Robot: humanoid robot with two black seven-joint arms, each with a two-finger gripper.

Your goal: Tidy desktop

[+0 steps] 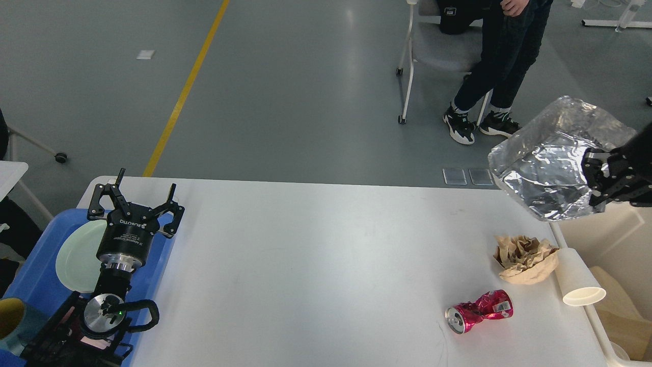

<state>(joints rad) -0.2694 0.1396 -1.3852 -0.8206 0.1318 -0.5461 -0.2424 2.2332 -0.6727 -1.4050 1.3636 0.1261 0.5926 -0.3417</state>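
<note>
The white desktop fills the middle of the head view. My right gripper is shut on the rim of a crumpled silver foil tray and holds it in the air over the desktop's far right corner, beside the cream-white bin. On the desktop at the right lie a crumpled brown paper ball, a crushed red can and a white paper cup on its side. My left gripper is open and empty over the blue tray.
The blue tray at the left holds a pale green plate and a teal cup with a yellow inside. A person and a wheeled chair stand beyond the desktop's far edge.
</note>
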